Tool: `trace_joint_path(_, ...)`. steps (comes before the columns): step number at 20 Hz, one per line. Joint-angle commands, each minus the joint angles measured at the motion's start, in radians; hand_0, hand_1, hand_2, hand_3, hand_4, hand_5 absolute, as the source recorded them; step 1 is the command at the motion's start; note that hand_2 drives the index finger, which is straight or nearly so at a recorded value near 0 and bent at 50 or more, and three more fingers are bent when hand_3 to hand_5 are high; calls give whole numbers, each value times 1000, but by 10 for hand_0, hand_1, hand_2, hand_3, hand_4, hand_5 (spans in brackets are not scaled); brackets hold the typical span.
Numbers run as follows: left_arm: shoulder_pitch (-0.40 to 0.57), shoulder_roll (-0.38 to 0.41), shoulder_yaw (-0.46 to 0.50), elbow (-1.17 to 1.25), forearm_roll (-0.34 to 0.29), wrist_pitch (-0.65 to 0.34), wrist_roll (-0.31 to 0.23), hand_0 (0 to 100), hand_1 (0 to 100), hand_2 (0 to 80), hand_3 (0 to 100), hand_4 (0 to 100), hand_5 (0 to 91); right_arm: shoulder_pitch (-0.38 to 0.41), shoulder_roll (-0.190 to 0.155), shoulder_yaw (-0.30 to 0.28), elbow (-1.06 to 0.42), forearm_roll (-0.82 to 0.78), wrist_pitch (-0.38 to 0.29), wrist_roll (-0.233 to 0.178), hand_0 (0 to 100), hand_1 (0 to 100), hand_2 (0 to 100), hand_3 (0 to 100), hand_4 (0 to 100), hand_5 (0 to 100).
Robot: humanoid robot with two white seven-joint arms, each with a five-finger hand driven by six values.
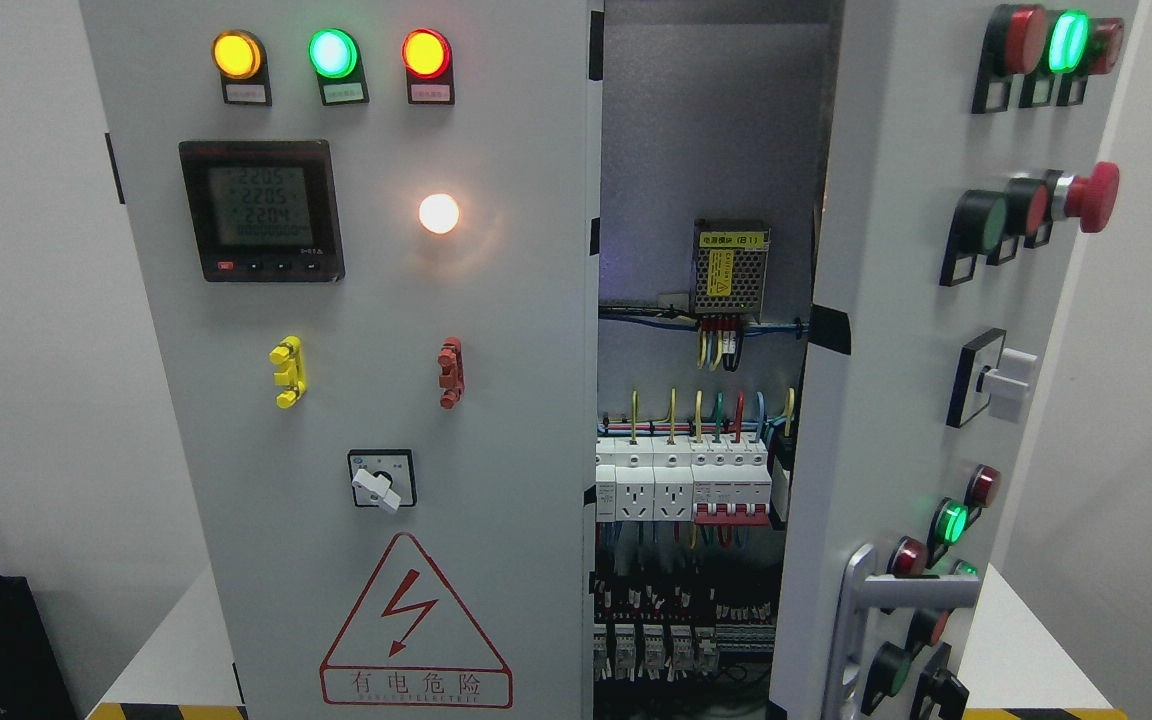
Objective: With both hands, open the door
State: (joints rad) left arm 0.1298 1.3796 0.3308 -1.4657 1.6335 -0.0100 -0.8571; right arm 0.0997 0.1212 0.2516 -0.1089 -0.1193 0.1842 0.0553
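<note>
The tall grey metal right door (896,380) is being shown swung ajar at frame right, its vertical silver handle (851,630) at lower right. Neither robot hand is being shown, so grip and nearness cannot be told.

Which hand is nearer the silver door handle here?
Neither can be named: no hand or arm shows in the head view. The silver handle sits low on the open right door.
</note>
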Motion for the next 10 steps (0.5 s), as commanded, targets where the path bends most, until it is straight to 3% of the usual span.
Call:
trace_joint_path(1,-546,112,-746,-131,-4,1,0,120,389,0,0,0,0,0,0,0,0,0,0,0,120,389,0,0,0,0)
trace_joint_path(7,-864,-57,-1079,-157,-176,8,0,120,389,0,0,0,0,0,0,0,0,0,0,0,120,389,0,0,0,0)
trace_joint_path(10,-1118,-111,-1387,-137,-184,7,1,120,389,0,0,0,0,0,0,0,0,1,0,0,120,389,0,0,0,0)
